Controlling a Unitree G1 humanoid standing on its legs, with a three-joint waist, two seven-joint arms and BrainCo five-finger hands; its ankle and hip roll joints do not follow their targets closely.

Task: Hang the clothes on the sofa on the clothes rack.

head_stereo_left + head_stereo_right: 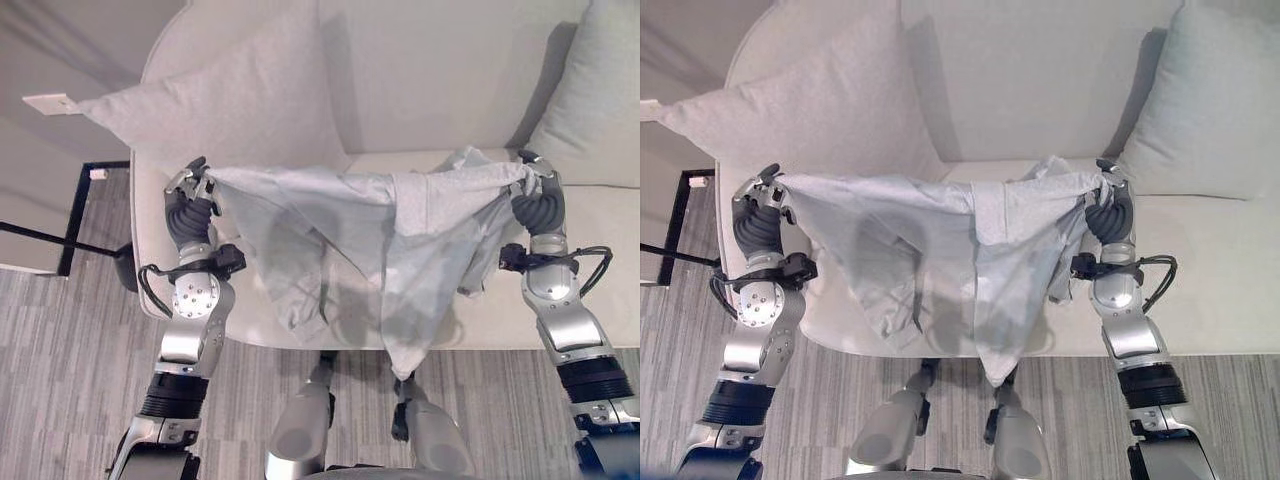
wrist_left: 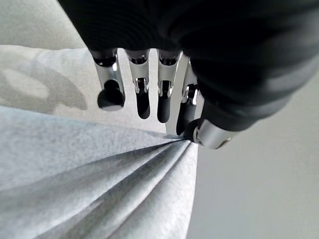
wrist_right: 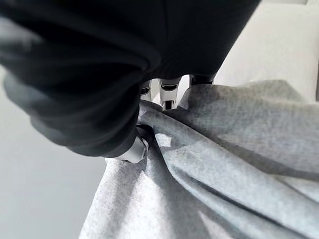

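Light, floppy grey garment (image 1: 380, 240) hangs mid-frame before the sofa (image 1: 420, 90), left hand (image 1: 192, 205) and right hand (image 1: 535, 195) pinching its top corners, sagging middle likely to slip.

A light grey garment (image 1: 970, 250) hangs stretched between the two hands above the sofa (image 1: 1040, 90) seat. The left hand (image 1: 765, 205) pinches one corner and the right hand (image 1: 1108, 205) pinches the other. One cushion (image 1: 810, 110) leans at each end, the second cushion (image 1: 1215, 100) on the right.
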